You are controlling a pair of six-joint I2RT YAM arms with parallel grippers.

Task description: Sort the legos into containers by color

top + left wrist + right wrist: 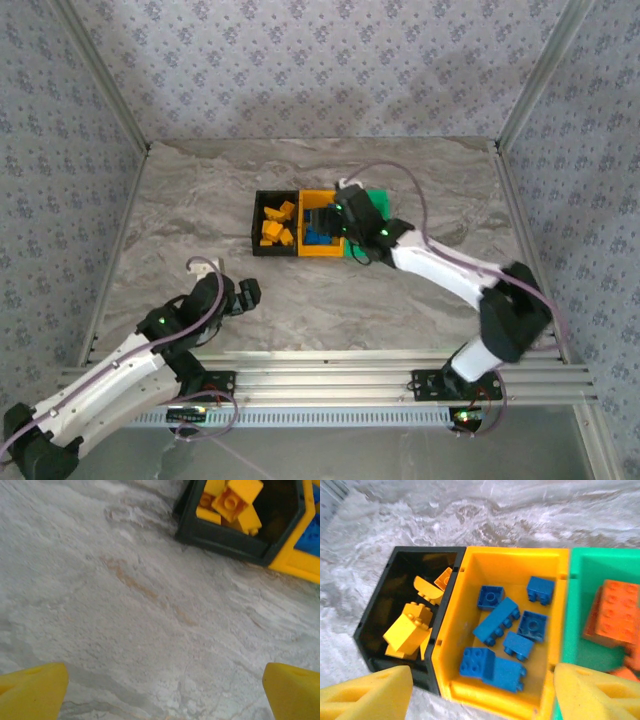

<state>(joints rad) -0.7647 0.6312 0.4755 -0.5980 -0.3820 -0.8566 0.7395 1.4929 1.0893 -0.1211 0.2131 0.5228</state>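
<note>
I am hovering my right gripper [482,692], jaws apart, empty, over the yellow-orange plastic bin [512,552] holding blue studded bricks [497,622]; drop likely done, next lifting clear. Left gripper [162,690] gaping.

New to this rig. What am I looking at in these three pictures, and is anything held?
Two robot arms are bolted at the near edge of a grey marbled table. The wide picture comes from a fixed camera above and behind them; the other two from a camera on each wrist, yellow foam fingers at the bottom. Three plastic bins stand side by side: a black bin with yellow bricks, a yellow-orange bin with blue bricks, a green bin with red-orange bricks. The left hand is open over bare table; the right hand is open above the bins. Neither holds anything.
</note>
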